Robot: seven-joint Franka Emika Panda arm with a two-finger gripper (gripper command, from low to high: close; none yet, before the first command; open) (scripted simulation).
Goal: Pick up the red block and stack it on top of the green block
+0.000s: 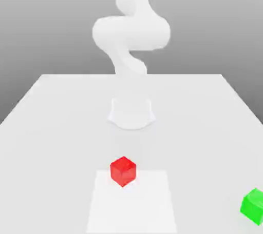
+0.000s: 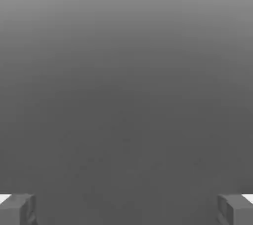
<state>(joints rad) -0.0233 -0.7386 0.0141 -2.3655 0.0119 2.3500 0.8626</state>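
Observation:
A red block rests on the white table, near the front and a little toward the exterior view's left of centre, on a paler square patch. A green block sits on the table at the front, cut off by the exterior view's right edge. The white arm rises behind the blocks from its round base. In the hand view my gripper is open: its two grey fingertips stand far apart with nothing between them, facing plain grey background.
The white table spreads wide around the arm's base. A lighter square patch marks the table's front middle. The green block lies well to the exterior view's right of the red block.

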